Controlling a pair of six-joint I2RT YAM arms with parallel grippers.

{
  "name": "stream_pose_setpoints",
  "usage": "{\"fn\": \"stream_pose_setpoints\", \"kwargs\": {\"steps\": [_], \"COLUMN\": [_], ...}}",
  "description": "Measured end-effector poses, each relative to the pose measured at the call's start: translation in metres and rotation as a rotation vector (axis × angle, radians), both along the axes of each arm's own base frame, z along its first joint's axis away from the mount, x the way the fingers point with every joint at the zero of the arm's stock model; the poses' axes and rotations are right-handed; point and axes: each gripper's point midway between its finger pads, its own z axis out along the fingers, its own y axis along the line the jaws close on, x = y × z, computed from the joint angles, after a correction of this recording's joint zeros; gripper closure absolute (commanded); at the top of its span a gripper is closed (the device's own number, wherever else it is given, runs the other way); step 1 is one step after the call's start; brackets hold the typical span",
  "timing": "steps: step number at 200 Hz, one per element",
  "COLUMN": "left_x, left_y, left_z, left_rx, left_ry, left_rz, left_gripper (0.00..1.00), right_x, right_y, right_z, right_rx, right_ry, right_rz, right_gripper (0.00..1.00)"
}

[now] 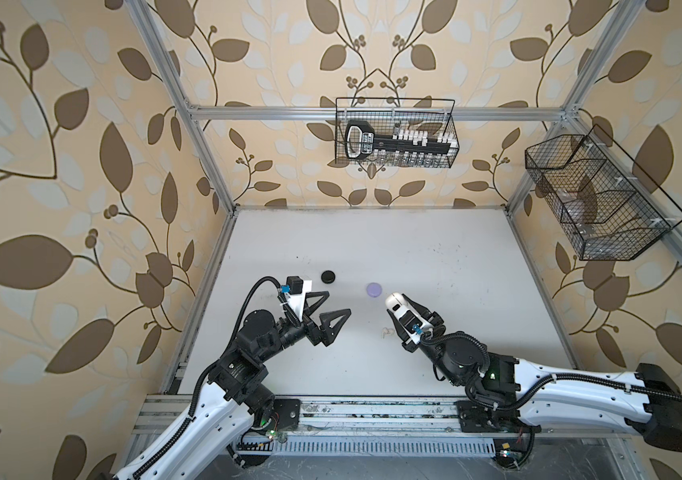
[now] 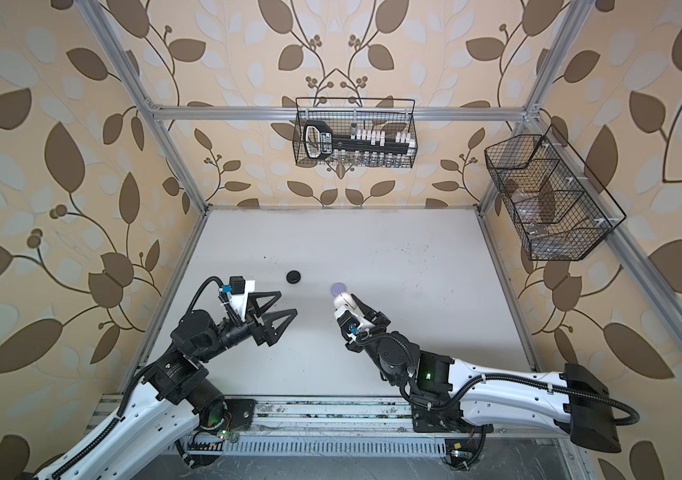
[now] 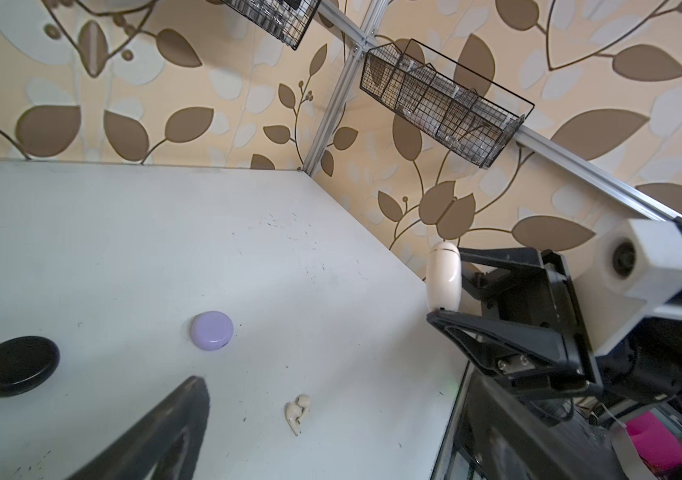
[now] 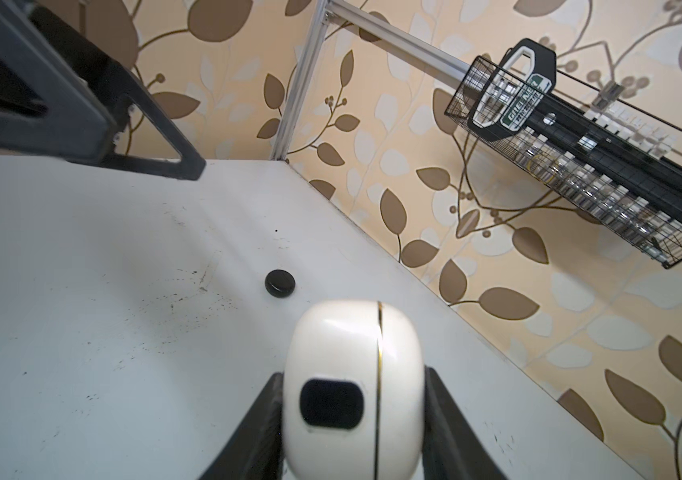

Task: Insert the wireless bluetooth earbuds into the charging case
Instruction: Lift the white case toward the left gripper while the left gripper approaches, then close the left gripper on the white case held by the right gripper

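Cream-white stemmed earbuds (image 3: 297, 411) lie loose on the white table (image 1: 414, 249), about midway between its left and right edges and nearer the arm-side edge than the far one. They look like two touching, can't be sure. Glossy cream-white oval charging case (image 4: 351, 332) is off the table, lid shut along its gold seam, with the right jaws clamped on its two sides. Left jaws are spread wide and empty, hovering toward the left edge. Round lavender case (image 1: 373, 289) and round black case (image 1: 329, 276), both shut, sit on the table further toward the far edge, the lavender one close by the held case.

Risks: the lid isn't open, so nothing goes in yet. The case is smooth and rounded — prying at it with the left jaws could twist or pop it out of the grip. The earbuds sit just beside the right arm (image 1: 455, 353) in a top view — a low swing could sweep them toward the arm-side edge. Tiny curved buds would likely squirt from a pinch, and the wrong orientation won't seat.
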Motion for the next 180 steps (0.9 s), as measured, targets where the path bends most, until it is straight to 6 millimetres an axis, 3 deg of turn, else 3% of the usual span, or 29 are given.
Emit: {"fn": "stream_pose_setpoints", "kwargs": {"steps": [46, 90, 132, 180], "left_x": [-0.009, -0.013, -0.021, -0.035], "left_y": [-0.022, -0.033, -0.044, -0.057], "left_z": [-0.011, -0.009, -0.008, -0.008], "left_rx": [0.017, 0.014, 0.008, 0.018], "left_ry": [0.051, 0.066, 0.067, 0.064], "left_rz": [-0.154, -0.235, -0.308, -0.391], "left_gripper": [0.07, 0.16, 0.25, 0.32], "right_x": [-0.017, -0.031, -0.034, -0.034], "right_y": [0.016, 0.035, 0.042, 0.043], "right_z": [0.0, -0.019, -0.032, -0.025], "right_rx": [-0.034, -0.125, -0.178, -0.163], "right_ry": [-0.023, -0.029, -0.025, -0.03], "right_rz": [0.104, 0.171, 0.186, 0.185], "right_gripper": [0.74, 0.74, 0.74, 0.73]}}
